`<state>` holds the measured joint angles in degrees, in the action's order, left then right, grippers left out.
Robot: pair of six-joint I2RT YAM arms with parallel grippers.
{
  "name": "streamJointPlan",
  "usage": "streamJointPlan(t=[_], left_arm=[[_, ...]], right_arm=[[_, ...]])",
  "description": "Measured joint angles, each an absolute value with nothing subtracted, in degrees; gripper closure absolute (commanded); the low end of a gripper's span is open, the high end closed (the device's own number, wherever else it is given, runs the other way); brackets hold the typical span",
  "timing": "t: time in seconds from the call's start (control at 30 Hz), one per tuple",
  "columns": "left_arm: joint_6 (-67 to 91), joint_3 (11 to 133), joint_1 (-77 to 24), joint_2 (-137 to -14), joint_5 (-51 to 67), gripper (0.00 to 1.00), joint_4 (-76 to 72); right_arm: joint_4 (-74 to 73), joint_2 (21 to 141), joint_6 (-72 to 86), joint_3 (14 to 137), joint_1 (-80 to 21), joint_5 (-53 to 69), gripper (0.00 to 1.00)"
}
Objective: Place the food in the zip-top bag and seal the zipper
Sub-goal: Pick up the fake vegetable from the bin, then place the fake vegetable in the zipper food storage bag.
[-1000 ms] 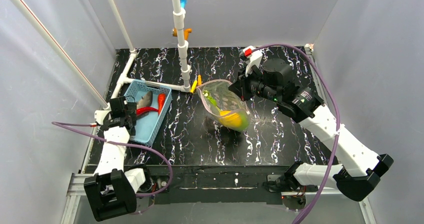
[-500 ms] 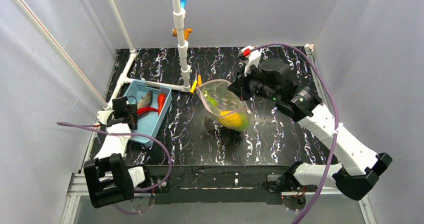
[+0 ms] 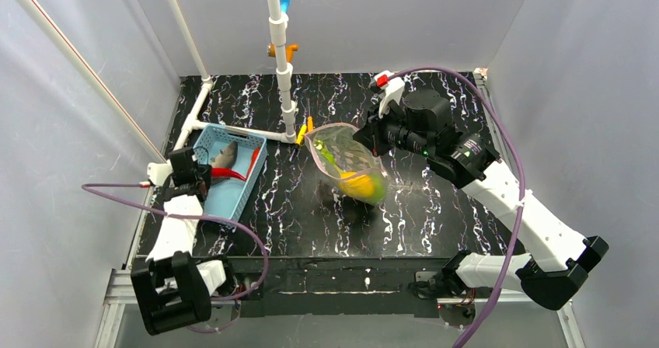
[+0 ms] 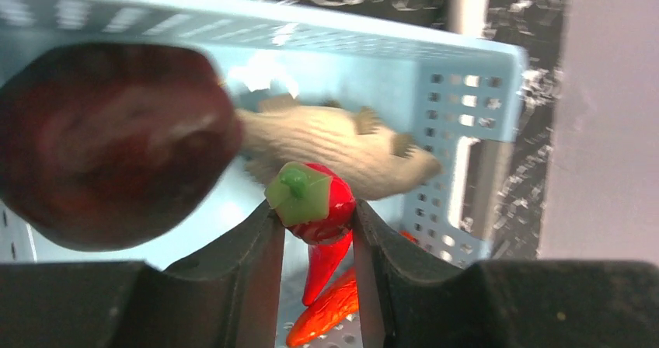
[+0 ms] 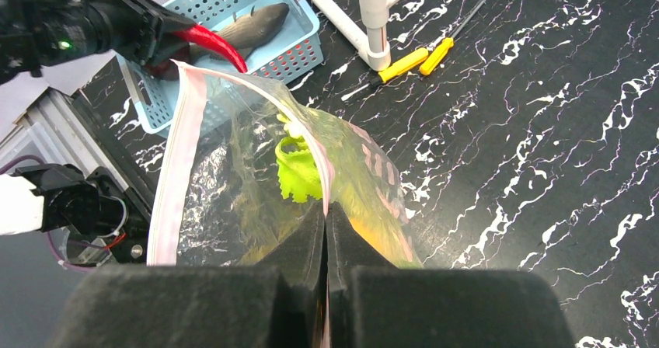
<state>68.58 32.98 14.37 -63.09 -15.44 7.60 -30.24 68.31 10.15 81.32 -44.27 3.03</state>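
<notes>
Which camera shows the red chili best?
The left wrist view: the red chili sits close-up, pinched in the left hand. From the top it's a tiny red curve over the basket; the right wrist shows it far off.

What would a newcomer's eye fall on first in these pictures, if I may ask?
The clear zip-top bag at mid-table, bright with yellow and green food, its rim pinched in the right fingers. Next, the red chili clamped between the left fingers over the light-blue basket, where a grey fish lies.
</notes>
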Motion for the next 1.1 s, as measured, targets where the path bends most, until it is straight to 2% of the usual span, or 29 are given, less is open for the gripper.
streamJointPlan(t=[0.1, 0.2, 0.33, 0.53, 0.73, 0.87, 0.93, 0.97, 1.1], left_arm=[[62.8, 36.3, 14.5, -58.9, -13.2, 0.99, 9.7], [56.2, 42.7, 14.5, -56.6, -7.6, 1.0, 11.2], [49.9, 48.1, 14.5, -53.9, 6.3, 1.0, 9.0], [51.8, 48.6, 14.5, -53.4, 29.3, 1.0, -2.4], [54.9, 52.5, 12.8, -53.3, 43.2, 1.0, -13.8], [49.8, 59.1, 0.1, -52.4, 44.6, 1.0, -13.7], [46.1, 61.4, -9.7, -51.9, 44.4, 1.0, -13.4], [42.1, 61.9, -18.6, -51.1, 43.7, 1.0, -13.1], [37.8, 62.0, -24.3, -50.8, 40.5, 1.0, -12.6]], right_arm=[[-30.2, 68.3, 10.2, 81.3, -44.3, 3.1, 0.99], [-30.2, 68.3, 10.2, 81.3, -44.3, 3.2, 0.99], [-30.2, 68.3, 10.2, 81.3, -44.3, 3.3, 0.99], [-30.2, 68.3, 10.3, 81.3, -44.3, 3.3, 0.99], [-30.2, 68.3, 10.4, 81.3, -44.3, 3.5, 0.99], [-30.2, 68.3, 10.6, 81.3, -44.3, 3.9, 0.99], [-30.2, 68.3, 10.7, 81.3, -44.3, 4.2, 0.99], [-30.2, 68.3, 10.8, 81.3, -44.3, 4.3, 0.99], [-30.2, 68.3, 11.0, 81.3, -44.3, 4.7, 0.99]])
